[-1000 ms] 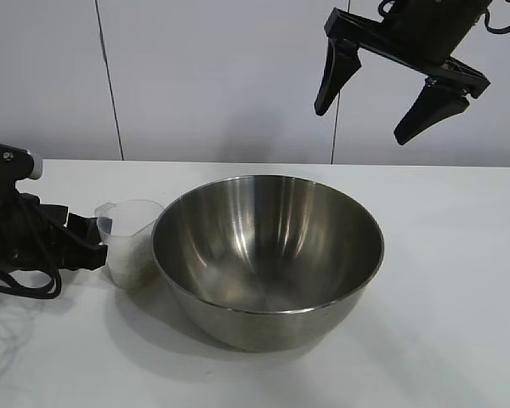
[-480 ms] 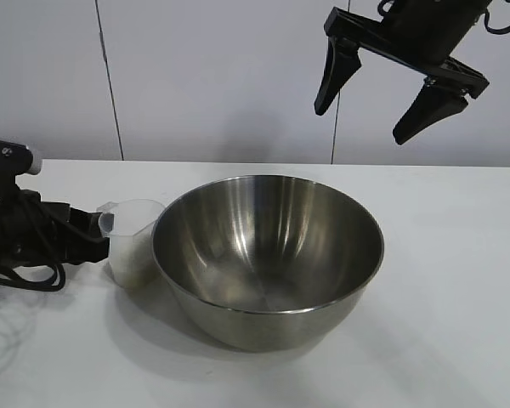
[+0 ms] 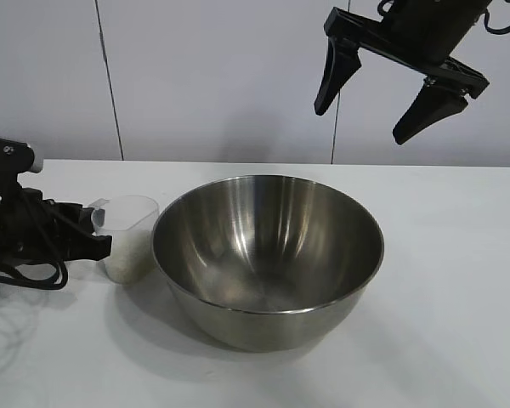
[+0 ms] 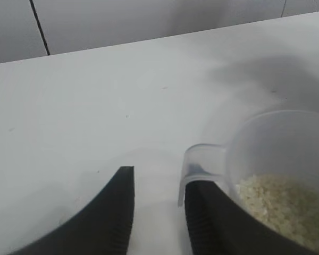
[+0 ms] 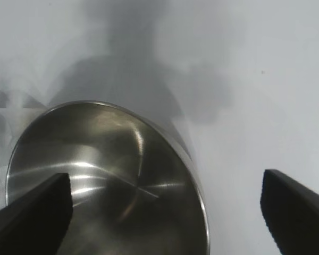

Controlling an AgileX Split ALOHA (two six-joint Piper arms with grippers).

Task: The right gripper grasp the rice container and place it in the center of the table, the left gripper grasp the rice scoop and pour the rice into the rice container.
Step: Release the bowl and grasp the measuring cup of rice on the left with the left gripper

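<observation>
Shifted away from rice container [image 3: 268, 255]: rice scoop [image 3: 127, 238].

We see the rice container [image 3: 268, 255], a big shiny steel bowl, upright mid-surface. Just beside it stands the rice scoop [image 3: 127, 238], a clear plastic cup, upright, with white rice [image 4: 279, 204] filling its bottom.
</observation>
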